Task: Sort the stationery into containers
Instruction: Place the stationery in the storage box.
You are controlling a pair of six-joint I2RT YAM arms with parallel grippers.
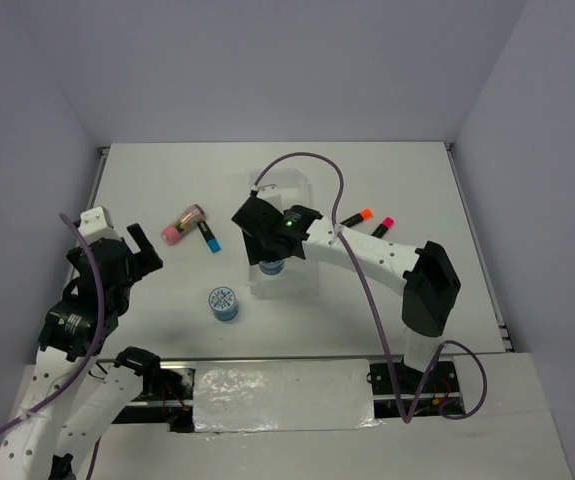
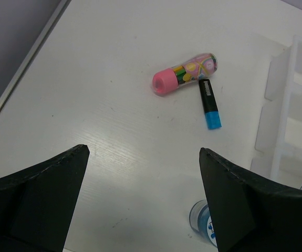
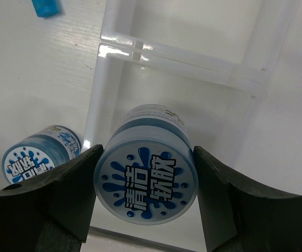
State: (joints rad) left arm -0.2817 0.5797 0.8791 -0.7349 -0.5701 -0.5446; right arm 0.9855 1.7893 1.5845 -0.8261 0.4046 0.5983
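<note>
- Right jaws gripped a tub point(image 3: 145, 184), held over the tray's point(image 3: 203, 68) near compartment; whether it touched the floor was unclear.
- Left jaws stood open and empty above the worktop point(image 2: 87, 105), near the tube point(image 2: 185, 72) and blue marker point(image 2: 209, 104).
- Second tub point(image 1: 223, 302) stood just left of the tray.
- Likely best: lower it clear of the walls, then release.

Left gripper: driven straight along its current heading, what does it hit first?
The left gripper, open, likely meets bare table first, short of the pink tube and blue-capped marker farther along, slightly right. Depth is unclear from the wrist view.
</note>
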